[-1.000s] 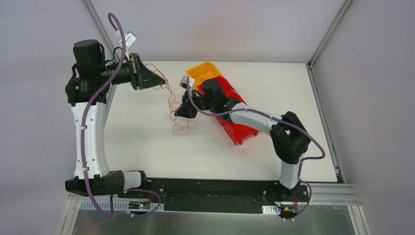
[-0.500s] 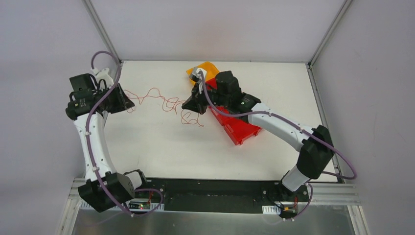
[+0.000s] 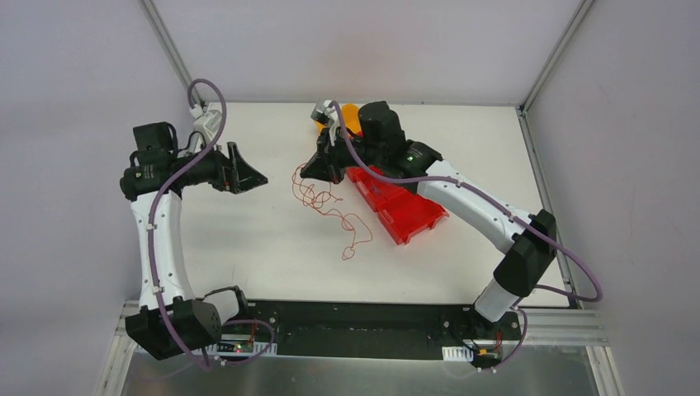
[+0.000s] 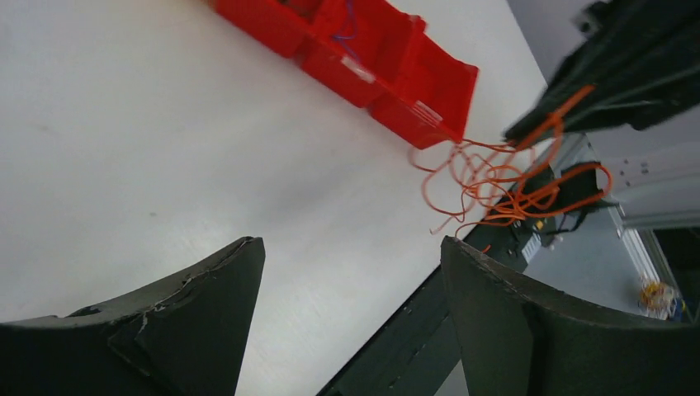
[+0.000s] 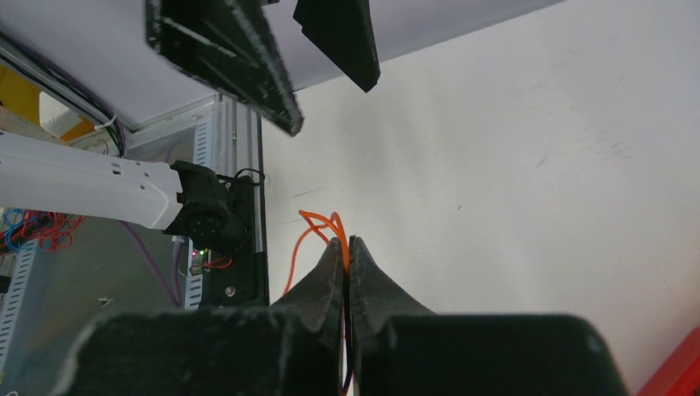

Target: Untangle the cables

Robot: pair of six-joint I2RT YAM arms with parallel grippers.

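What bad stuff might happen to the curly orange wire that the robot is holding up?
The right gripper pinches only a thin bit of the orange wire, so it might slip out. The hanging loops sit close to the red bin and may snag on its edge. The left gripper is open and holds nothing, so a one-sided pull might tighten the tangle.

Left arm (image 3: pixel 155 247) and right arm (image 3: pixel 470 205) had white link shells and black joint housings. A purple cable (image 3: pixel 578 266) ran along each. Left arm's fingers (image 4: pixel 528 330) were black, wedge-shaped, rough-edged.
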